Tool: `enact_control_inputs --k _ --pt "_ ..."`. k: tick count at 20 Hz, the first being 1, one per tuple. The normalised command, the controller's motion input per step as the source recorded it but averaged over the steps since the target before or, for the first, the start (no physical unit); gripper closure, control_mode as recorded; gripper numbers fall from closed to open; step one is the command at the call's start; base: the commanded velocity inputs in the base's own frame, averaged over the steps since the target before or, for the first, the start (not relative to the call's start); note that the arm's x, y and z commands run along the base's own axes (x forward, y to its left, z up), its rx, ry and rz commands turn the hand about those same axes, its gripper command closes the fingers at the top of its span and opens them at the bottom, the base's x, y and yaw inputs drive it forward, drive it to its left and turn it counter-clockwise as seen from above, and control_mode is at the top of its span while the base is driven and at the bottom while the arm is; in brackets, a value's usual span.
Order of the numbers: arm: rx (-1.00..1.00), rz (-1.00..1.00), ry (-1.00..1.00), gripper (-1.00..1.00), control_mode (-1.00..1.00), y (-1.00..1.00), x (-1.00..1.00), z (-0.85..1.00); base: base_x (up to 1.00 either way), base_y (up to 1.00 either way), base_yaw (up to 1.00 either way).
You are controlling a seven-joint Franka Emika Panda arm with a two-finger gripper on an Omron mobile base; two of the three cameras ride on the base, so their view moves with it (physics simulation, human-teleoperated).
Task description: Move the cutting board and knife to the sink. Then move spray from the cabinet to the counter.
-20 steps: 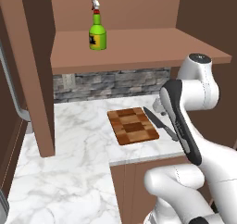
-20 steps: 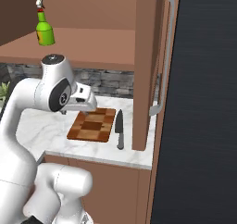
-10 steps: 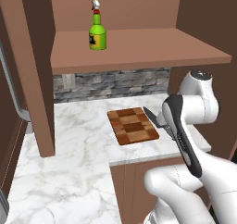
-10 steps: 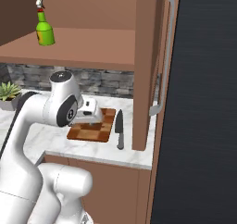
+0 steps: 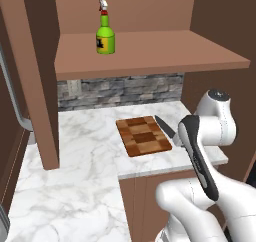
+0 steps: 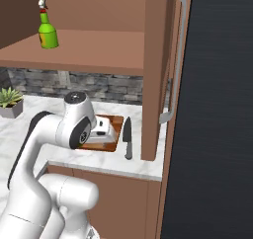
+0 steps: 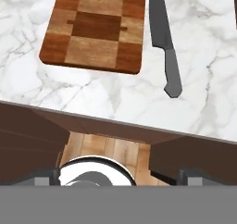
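Lowered and drawn back toward the counter's front edge since the earlier frames, my arm now holds its gripper [image 7: 118,174] short of the cutting board [image 7: 95,28] and knife [image 7: 164,42], jaws spread wide and empty. Both lie flat and apart on the counter [image 5: 85,136], knife just right of the board, while the spray [image 5: 105,35] stands up on the cabinet [image 5: 150,53] shelf. My main worry is a flat board giving spread fingers little to bite on, or clipping the knife beside it; the cabinet side wall [image 6: 153,75] crowds the right, with open marble left.
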Motion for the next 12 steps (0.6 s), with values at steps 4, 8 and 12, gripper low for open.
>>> enact_control_inputs --k 4,8,12 --pt "0.00 0.02 0.03 -1.00 -1.00 -0.24 0.04 -0.38 0.00 0.00 0.00" --pt "0.00 0.01 0.01 -1.00 -1.00 -0.22 0.25 -0.35 0.00 0.00 0.00" --pt "0.00 0.00 0.00 -1.00 -1.00 -0.20 0.52 -0.11 0.00 0.00 0.00"
